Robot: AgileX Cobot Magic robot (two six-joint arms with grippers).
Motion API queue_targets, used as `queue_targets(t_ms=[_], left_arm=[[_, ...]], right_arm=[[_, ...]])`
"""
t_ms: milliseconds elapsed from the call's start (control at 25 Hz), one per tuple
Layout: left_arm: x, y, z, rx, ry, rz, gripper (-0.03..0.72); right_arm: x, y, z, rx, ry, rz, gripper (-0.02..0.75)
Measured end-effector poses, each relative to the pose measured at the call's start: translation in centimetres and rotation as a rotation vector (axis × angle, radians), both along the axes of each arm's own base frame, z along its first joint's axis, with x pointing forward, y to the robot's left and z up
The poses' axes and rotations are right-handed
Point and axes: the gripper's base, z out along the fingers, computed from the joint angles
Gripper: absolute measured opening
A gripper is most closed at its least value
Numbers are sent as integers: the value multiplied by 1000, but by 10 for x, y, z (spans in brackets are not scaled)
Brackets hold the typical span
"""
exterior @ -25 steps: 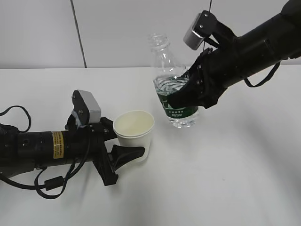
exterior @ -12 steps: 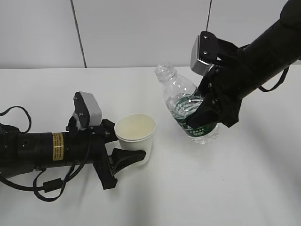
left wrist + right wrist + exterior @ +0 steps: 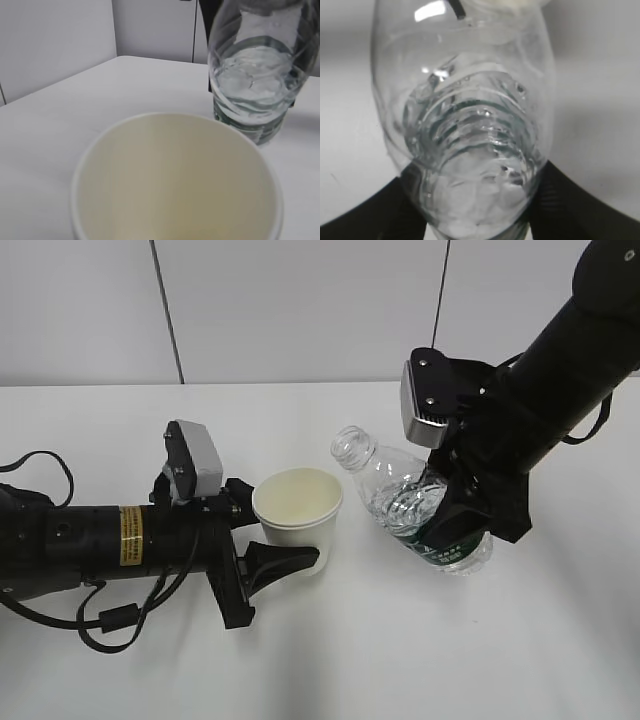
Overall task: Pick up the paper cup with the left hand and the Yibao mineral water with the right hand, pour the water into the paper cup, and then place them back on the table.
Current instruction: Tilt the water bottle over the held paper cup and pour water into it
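Observation:
The white paper cup (image 3: 298,512) stands upright with its cream inside showing no water, and my left gripper (image 3: 286,532) is shut on its side wall. Whether its base touches the table (image 3: 420,660) I cannot tell. In the left wrist view the paper cup (image 3: 175,190) fills the lower frame and hides the fingers. My right gripper (image 3: 452,522) is shut on the Yibao mineral water (image 3: 398,488) at its green label. The bottle leans left, its open neck just right of the cup's rim, with the water (image 3: 250,82) pooled low inside. The right wrist view shows the bottle (image 3: 470,125) between black fingers (image 3: 365,215).
A pale panelled wall (image 3: 300,310) rises behind the table's far edge. The left arm's black cable (image 3: 110,625) loops on the tabletop at the near left. Bare white tabletop stretches in front of and to the right of both grippers.
The right gripper has come down and tipped the bottle's neck leftward toward the cup. The left gripper has shifted the cup slightly right.

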Motion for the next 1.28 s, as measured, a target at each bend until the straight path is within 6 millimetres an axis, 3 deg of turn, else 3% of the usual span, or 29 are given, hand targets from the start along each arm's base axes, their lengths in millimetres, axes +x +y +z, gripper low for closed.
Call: queue_targets(t_ms=[280, 560, 920, 1280], left_arm=[[-5, -2, -1, 15, -5, -55, 403], [-14, -16, 0, 6, -9, -112, 403], [-10, -29, 4, 18, -25, -115, 403], [-8, -30, 6, 8, -18, -90, 403]], right_arm=[[-1, -1, -2, -56, 3, -6, 428], [0, -8, -5, -154, -14, 9, 428], [10, -8, 19, -254, -102, 81, 428], [6, -8, 20, -345, -106, 171, 428]])
